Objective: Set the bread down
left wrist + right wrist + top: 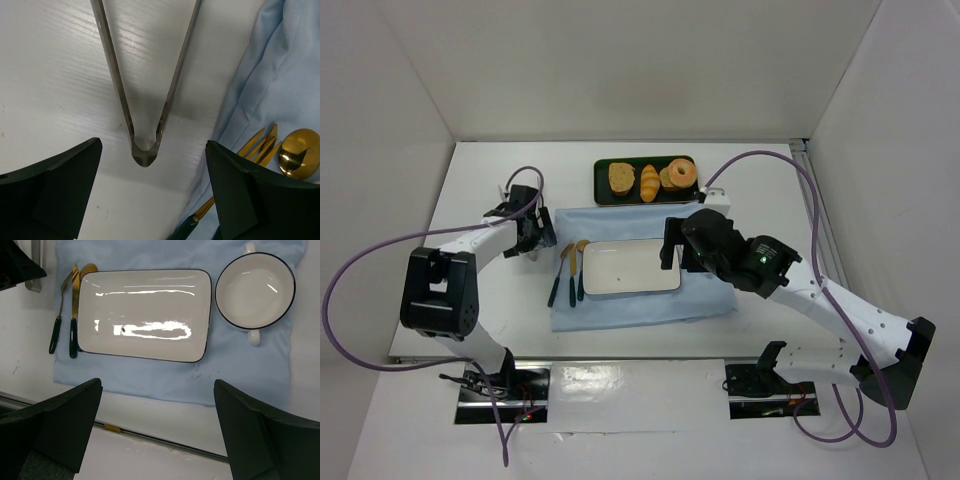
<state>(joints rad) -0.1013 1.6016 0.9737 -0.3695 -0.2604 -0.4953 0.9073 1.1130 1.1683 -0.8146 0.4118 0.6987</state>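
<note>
From above, the right arm covered the round bowl completely; only the right wrist camera caught it. The tongs ran off the top of the left wrist view, tips unseen. The gold cutlery was half hidden behind a finger of the left claw and cut by the right edge.
</note>
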